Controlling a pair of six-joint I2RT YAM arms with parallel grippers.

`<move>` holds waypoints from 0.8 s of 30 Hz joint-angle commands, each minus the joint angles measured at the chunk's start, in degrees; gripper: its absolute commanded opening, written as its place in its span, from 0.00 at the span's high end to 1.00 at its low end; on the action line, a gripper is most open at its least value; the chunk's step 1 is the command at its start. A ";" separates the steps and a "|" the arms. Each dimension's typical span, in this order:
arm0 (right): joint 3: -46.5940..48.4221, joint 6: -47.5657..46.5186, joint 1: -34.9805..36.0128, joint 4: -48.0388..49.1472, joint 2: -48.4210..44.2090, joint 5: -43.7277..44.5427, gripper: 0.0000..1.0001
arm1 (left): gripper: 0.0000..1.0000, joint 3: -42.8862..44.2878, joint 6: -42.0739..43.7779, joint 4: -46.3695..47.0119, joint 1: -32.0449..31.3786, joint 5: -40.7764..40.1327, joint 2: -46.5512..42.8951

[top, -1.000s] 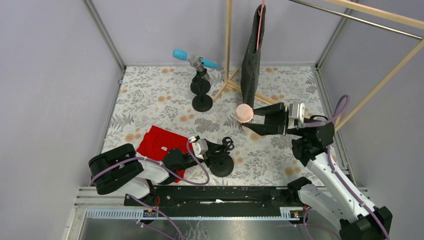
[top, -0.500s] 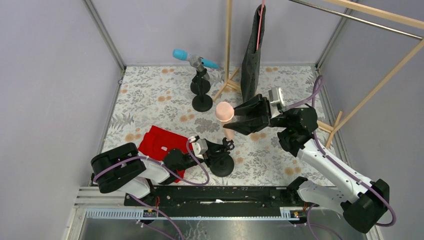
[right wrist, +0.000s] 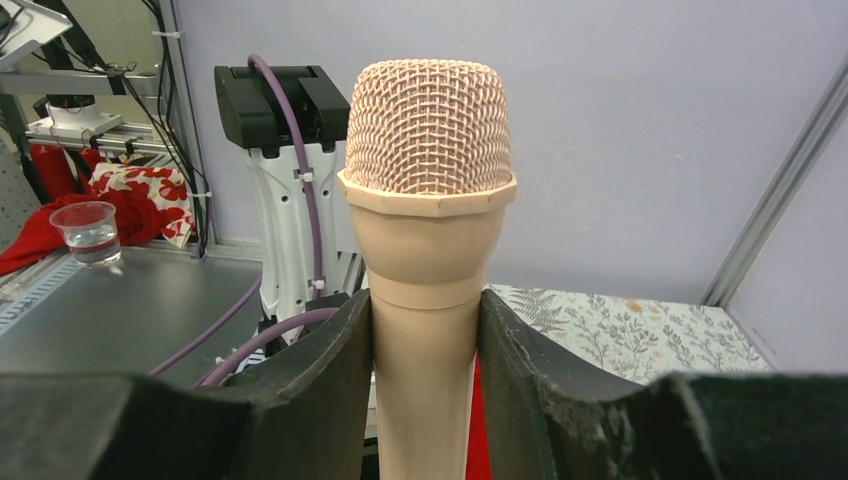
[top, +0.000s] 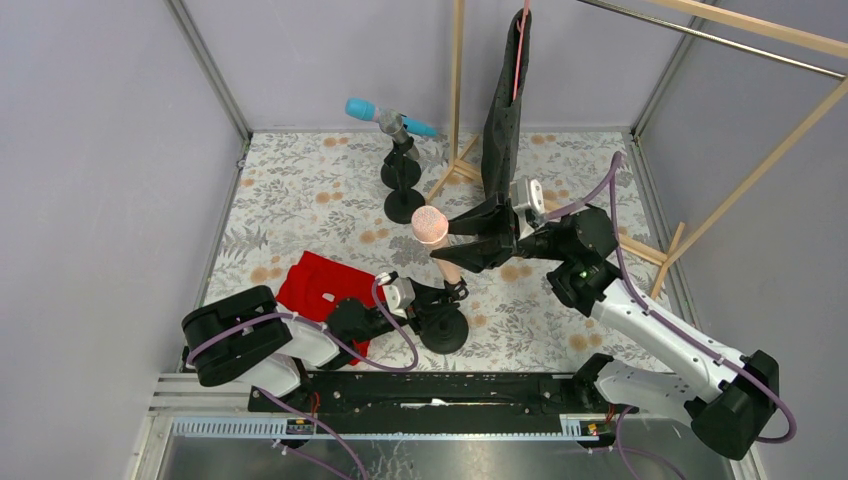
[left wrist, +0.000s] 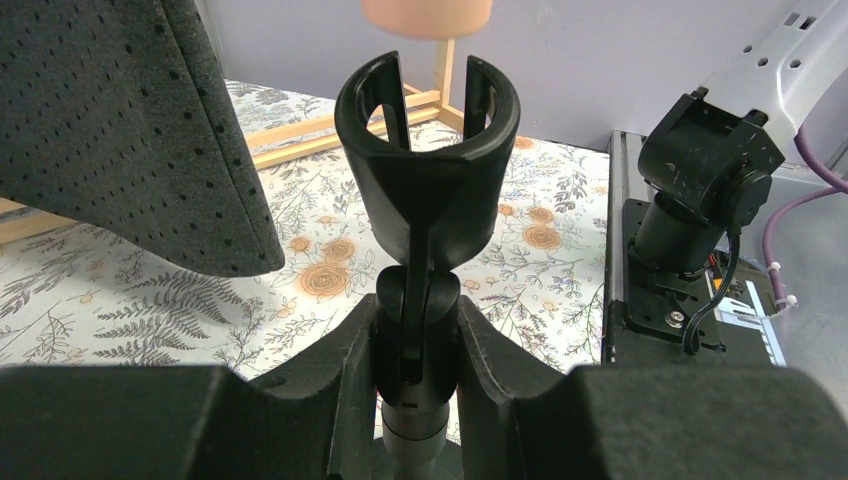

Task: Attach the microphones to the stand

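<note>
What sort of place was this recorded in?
Probably a robotics lab test cell: plain grey panel walls, a floral-cloth work surface, and robot arms bolted along its near edge.

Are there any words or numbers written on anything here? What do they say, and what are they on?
None: no word, number or sign can be read in any view.
peach-pink microphone: plain, no brand showing.
black stand: no label on the side in view.
cyan-blue microphone: too small to tell.
red cloth: a few pale marks, too small to read.
</note>
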 commanded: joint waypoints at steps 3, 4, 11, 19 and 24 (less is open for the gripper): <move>1.56 -1.21 1.28 -0.25 0.44 2.96 1.00 | 1.00 -0.31 -1.96 4.88 0.09 -1.46 0.15; 1.38 -1.30 1.39 -0.50 0.46 3.16 1.00 | 1.00 -0.30 -1.96 4.92 0.16 -1.54 0.16; 0.84 -2.16 1.54 -2.82 0.80 3.36 1.00 | 1.00 -0.22 -1.87 4.94 0.13 -1.72 0.25; -1.50 -2.66 1.54 -2.95 0.44 3.99 1.00 | 1.00 -0.11 -1.65 4.94 0.14 -1.49 0.60; -3.35 -3.56 1.53 -3.69 0.11 4.81 1.00 | 1.00 -0.47 -1.84 5.12 0.14 -1.46 0.69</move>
